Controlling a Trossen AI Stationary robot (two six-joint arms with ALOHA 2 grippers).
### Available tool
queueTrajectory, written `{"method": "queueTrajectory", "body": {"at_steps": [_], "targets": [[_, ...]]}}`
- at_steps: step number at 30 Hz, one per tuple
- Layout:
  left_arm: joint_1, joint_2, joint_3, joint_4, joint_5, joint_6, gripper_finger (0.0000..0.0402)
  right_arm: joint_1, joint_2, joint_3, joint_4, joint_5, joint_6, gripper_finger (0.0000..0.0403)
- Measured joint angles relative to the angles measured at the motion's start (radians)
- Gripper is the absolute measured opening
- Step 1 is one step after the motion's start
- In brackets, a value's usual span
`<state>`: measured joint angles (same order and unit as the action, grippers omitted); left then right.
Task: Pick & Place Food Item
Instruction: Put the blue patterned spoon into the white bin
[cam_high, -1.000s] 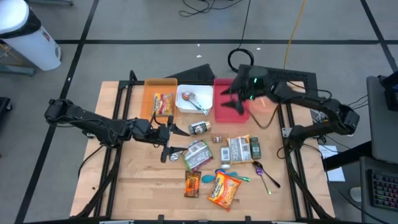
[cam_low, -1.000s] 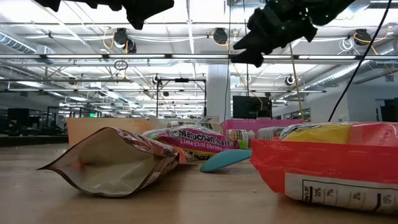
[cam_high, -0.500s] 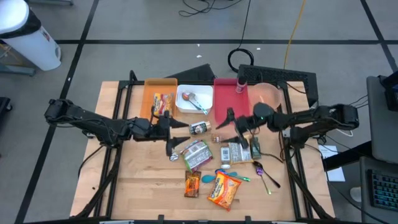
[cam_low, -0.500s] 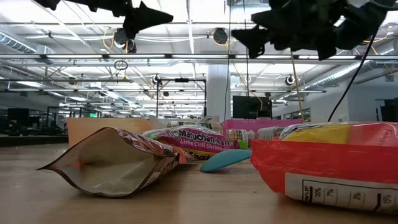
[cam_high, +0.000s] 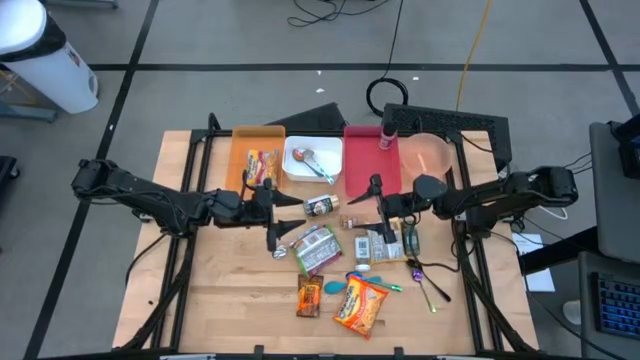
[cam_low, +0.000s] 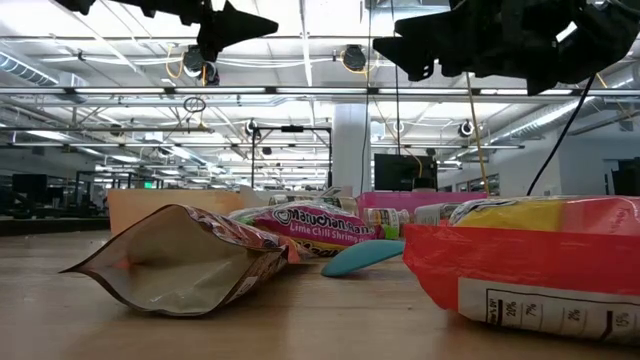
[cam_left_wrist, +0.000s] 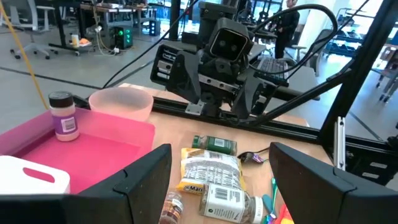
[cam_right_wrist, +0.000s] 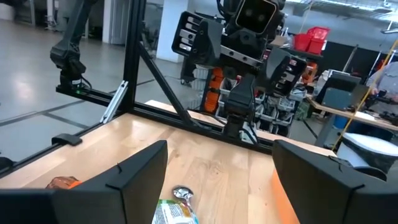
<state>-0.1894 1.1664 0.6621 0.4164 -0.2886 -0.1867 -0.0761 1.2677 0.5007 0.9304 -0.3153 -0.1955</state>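
Between picks: left gripper (cam_high: 277, 218) and right gripper (cam_high: 377, 203) are held wide-jawed, empty, above counter (cam_high: 220, 300); a packet at 6 o'clock is probably to be grasped next.

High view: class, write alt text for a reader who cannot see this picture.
Two dark robot arms reach in over a wooden table, the left end effector and right end effector both open and empty above scattered snack packets. At the far edge stand an orange bin, a white bin and a pink bin.
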Motion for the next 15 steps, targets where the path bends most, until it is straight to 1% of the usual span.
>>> {"method": "queueTrajectory", "body": {"at_steps": [6, 11, 13, 15], "targets": [[0.000, 0.000, 0.000, 0.000, 0.000, 0.000, 0.0274, 0.000, 0.000, 0.000, -0.003, 0.000, 0.007, 0.0281], [0.000, 0.000, 0.000, 0.000, 0.001, 0.000, 0.0274, 0.000, 0.000, 0.000, -0.033, -0.005, 0.138, 0.0281], [0.000, 0.000, 0.000, 0.000, 0.002, 0.000, 0.0274, 0.006, 0.000, 0.000, -0.051, -0.029, 0.140, 0.0281], [0.000, 0.000, 0.000, 0.000, 0.002, 0.000, 0.0274, 0.025, 0.000, 0.000, -0.053, -0.028, 0.126, 0.0281]]}}
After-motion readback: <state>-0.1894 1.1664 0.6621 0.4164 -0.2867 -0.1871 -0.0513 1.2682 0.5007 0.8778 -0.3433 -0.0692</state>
